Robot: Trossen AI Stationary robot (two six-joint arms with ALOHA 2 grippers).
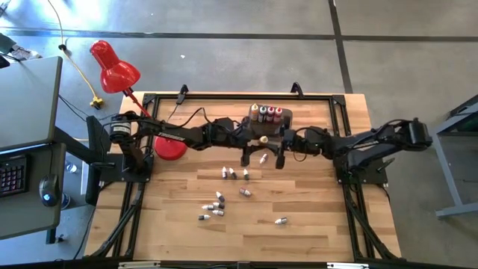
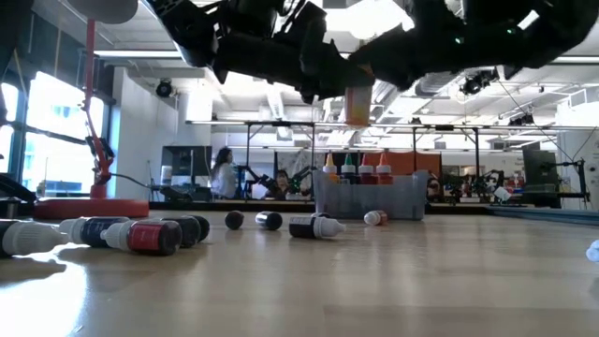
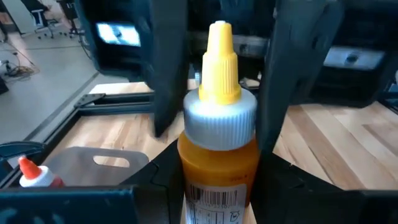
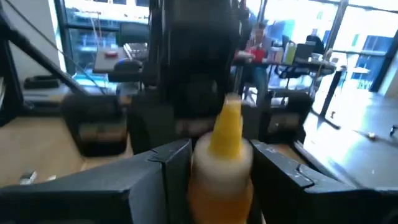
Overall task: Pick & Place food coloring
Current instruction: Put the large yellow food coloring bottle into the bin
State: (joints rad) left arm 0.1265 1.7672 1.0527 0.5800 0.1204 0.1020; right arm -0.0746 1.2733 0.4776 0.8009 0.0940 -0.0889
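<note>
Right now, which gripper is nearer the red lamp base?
Left. The grippers meet at the bottle, well away from the lamp base; the left gripper reaches in from the lamp's side.

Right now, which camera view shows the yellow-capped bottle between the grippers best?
The left wrist view: the bottle fills it, sharp, with cap, white collar and label readable between dark fingers. The right wrist view shows it blurred. The low view shows only its orange body under the arms. The high view shows a small speck between the grippers.
</note>
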